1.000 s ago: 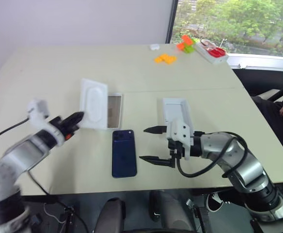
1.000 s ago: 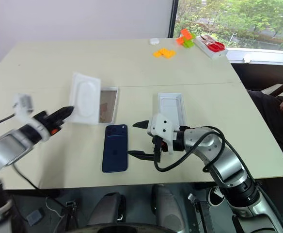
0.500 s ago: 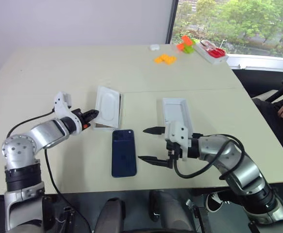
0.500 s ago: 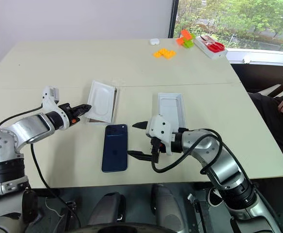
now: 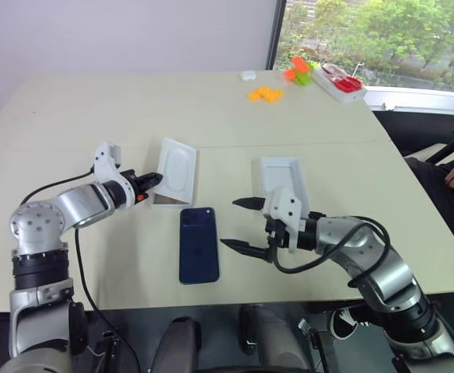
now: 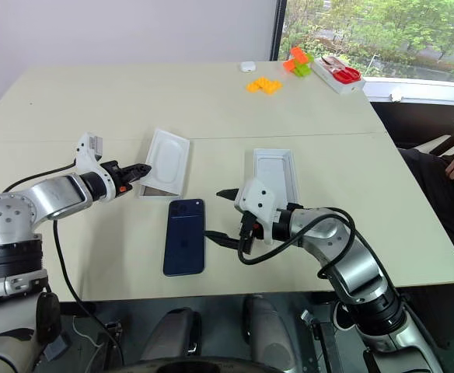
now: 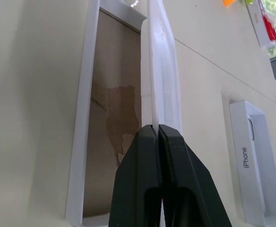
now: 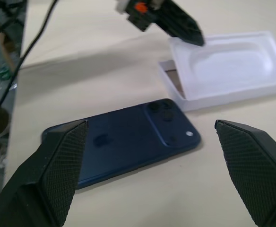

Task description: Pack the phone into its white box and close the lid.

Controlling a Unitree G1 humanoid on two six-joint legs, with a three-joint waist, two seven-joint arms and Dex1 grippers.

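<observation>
Beige tabletop (image 5: 95,109) carries the dark navy-blue glossy phone (image 5: 199,244) near its front edge. Right gripper (image 5: 241,225) hovers just beside it, jaws wide and empty. Left gripper (image 5: 151,181), clamped shut, pinches a white moulded insert with an oval recess (image 5: 175,170) tilted over the shallow white cardboard box (image 7: 110,137). Mid-table lies the white lid (image 5: 284,179).

My two head cameras look forward and down over the table (image 5: 71,109) from its near edge, sharing almost the same scene. My left wrist camera sits close over the white box (image 7: 88,118); my right one, probably low, faces the phone (image 8: 124,139).
</observation>
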